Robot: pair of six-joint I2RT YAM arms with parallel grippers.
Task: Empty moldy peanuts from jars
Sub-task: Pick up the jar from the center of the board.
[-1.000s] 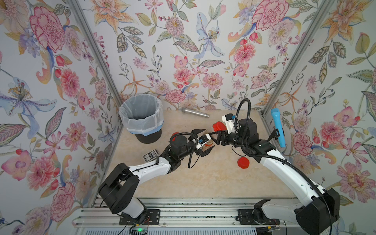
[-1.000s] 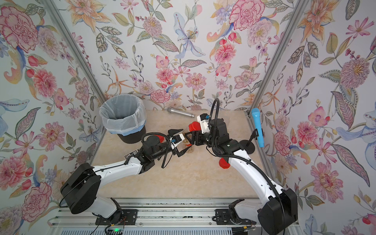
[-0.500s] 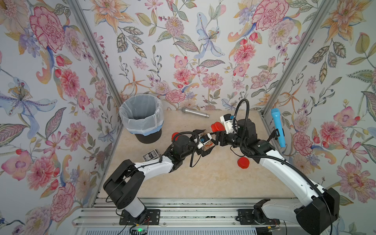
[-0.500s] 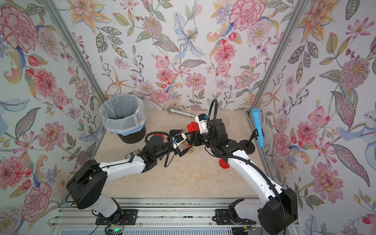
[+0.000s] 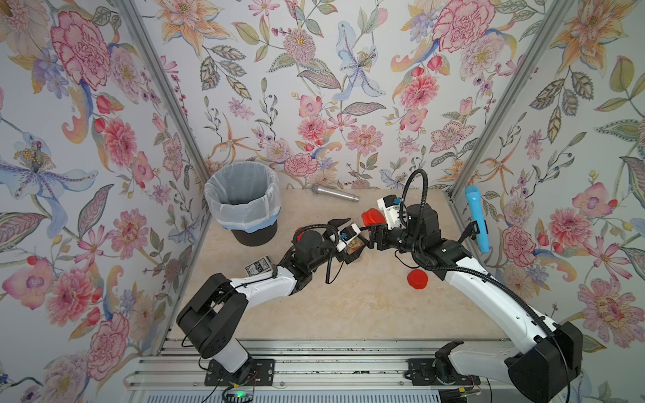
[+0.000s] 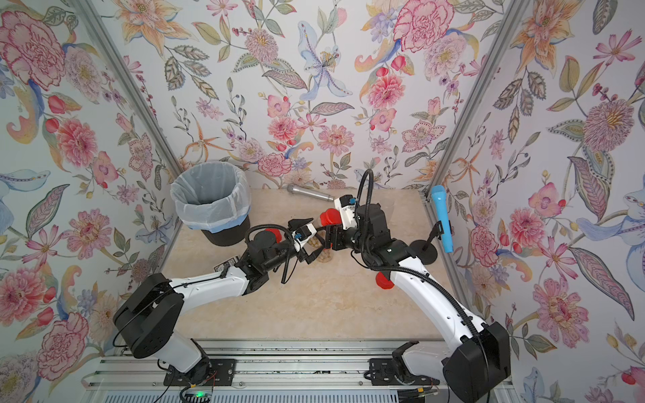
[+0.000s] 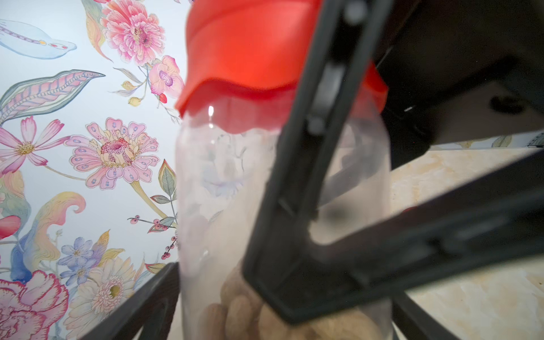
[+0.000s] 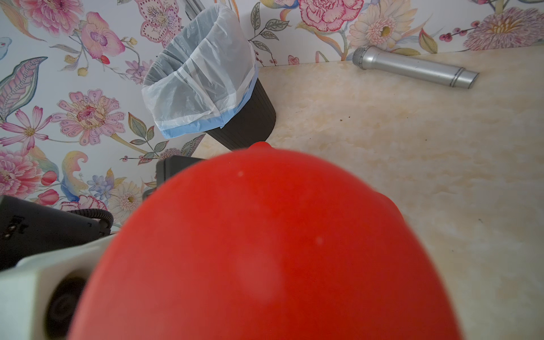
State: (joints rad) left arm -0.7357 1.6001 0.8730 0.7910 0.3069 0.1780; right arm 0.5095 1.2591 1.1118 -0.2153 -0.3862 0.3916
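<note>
Clamping the jar [image 7: 223, 191] mid-frame: right gripper [image 5: 365, 240], jaws part-closed on its clear body, red lid [image 7: 250, 44] on, moldy peanuts [image 7: 235, 312] heaped in its base. At left gripper [image 5: 350, 239], jaws are spread wide either side of it; contact unclear. Lower left of centre, printed card [image 5: 258, 268]: text unreadable. Right wrist view: lid blocks the fingers. Jar base cut off in left wrist view.

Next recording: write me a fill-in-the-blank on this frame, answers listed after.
1. The right gripper grips a clear jar whose lid is coloured ___.
2. The left gripper has its jaws ___ on either side of that jar.
3. The bin is lined with a ___ bag.
4. A silver microphone lies on the table; the stand-mounted microphone is ___.
Missing words: red; open; white; blue.
</note>
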